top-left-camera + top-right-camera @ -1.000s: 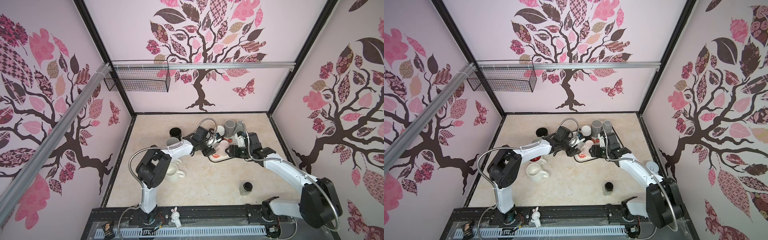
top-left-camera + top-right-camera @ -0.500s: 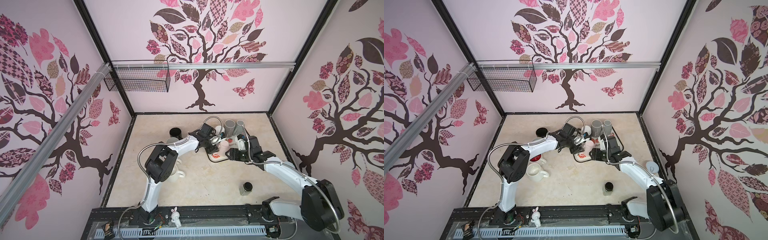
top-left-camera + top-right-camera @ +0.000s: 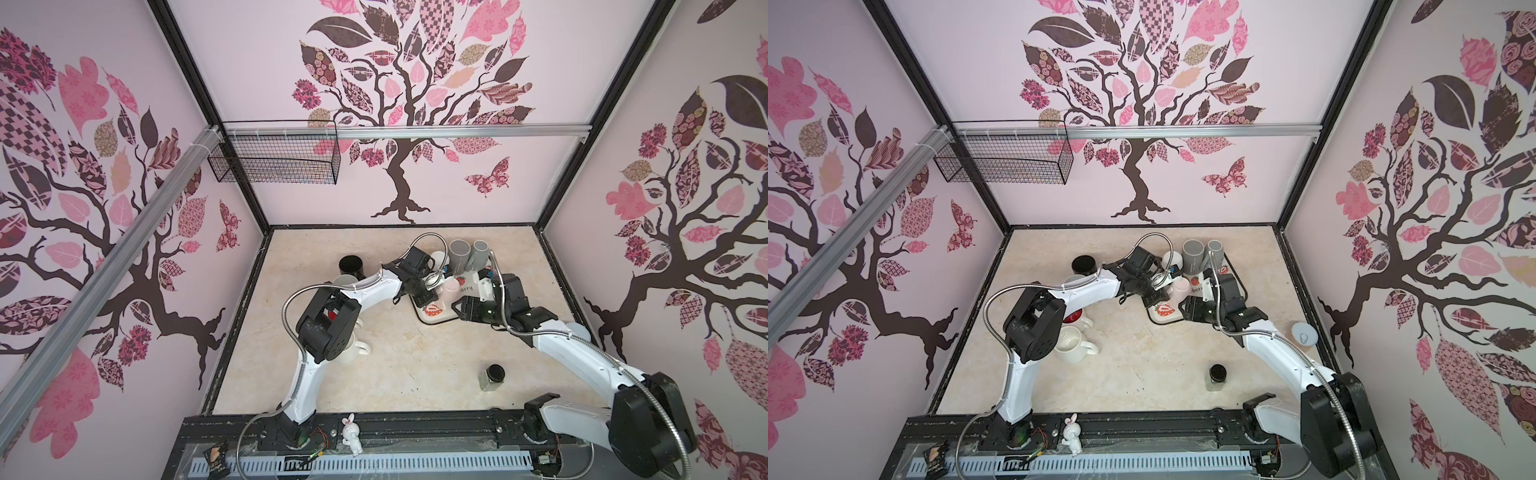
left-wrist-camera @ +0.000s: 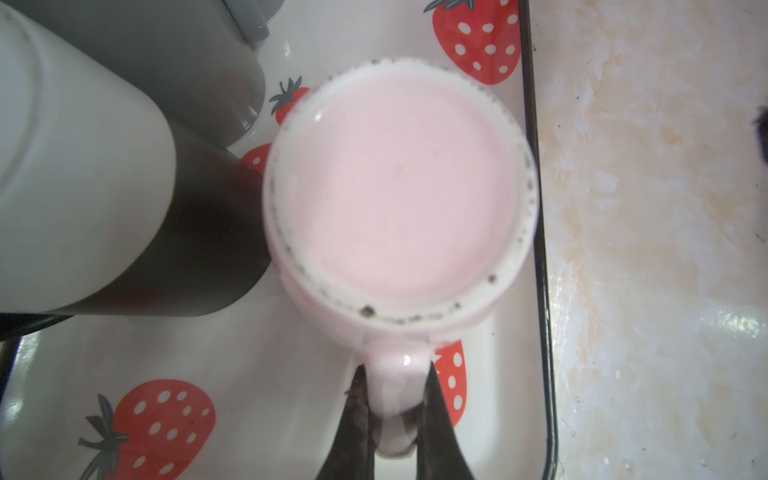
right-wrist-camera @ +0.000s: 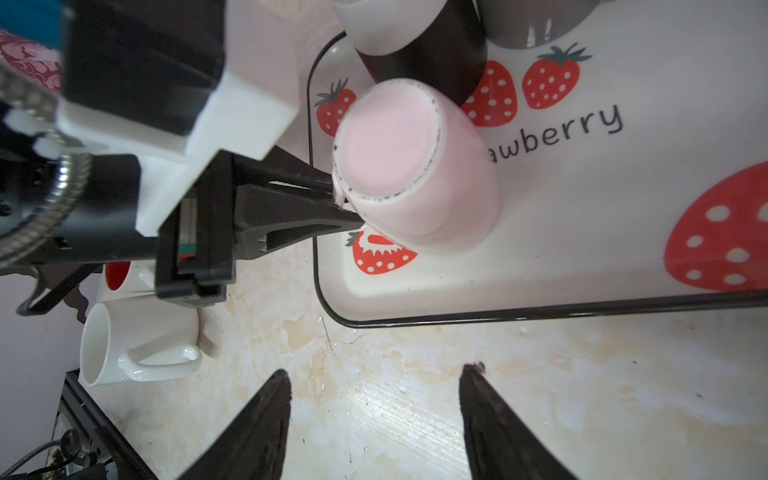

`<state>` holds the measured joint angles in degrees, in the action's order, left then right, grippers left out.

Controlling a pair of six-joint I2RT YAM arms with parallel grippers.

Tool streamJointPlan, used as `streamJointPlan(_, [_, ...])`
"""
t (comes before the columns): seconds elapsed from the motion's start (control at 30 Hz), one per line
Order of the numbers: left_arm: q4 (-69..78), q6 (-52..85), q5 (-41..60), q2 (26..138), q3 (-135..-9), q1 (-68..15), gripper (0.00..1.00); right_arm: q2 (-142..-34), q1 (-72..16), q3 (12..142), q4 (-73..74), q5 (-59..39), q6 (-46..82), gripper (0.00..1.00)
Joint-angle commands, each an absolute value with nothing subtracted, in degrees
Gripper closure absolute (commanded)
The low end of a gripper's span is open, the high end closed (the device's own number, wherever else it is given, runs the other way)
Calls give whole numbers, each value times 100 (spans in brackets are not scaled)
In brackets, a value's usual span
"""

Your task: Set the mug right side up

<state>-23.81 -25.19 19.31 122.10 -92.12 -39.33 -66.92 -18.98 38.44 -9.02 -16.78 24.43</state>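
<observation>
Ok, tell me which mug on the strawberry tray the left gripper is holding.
The pink mug, base up, its handle pinched by the left gripper; the white-and-black mug and grey mugs beside it are not gripped.

The left arm point(image 3: 365, 293) rises from its base at the near rail, folds at a dark elbow joint, and stretches its white forearm toward the far middle. The left claw point(image 4: 397, 374) is clamped tight, its two black fingers point(image 4: 357, 415) pinching the handle of the pink mug point(image 4: 399, 183) from either side. The right arm point(image 3: 577, 353) runs from the near right corner inward, with its dark wrist turned toward the left arm. The right claw point(image 5: 376, 372) stands with jaws apart, bare tabletop point(image 5: 374, 419) showing between its fingertips, close beside the left claw.
</observation>
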Motion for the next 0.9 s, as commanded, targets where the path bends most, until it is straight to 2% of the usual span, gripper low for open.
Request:
streamJointPlan(0.0, [-1631, -2079, 1947, 11744, -9058, -3946, 100, -6398, -1859, 3639, -593, -1644, 2645, 34])
streamJointPlan(0.27, [-104, -994, 2252, 11019, -8063, -3907, 100, -5995, -1736, 3264, 219, -1962, 3441, 35])
streamJointPlan(0.5, [491, -273, 2545, 10929, -8027, -3869, 100, -5761, -1720, 2755, 1291, -2338, 4342, 37])
streamJointPlan(0.87, [473, -81, 2775, 10951, -7846, -3884, 100, -6075, -1468, 3117, 695, -2391, 3973, 36])
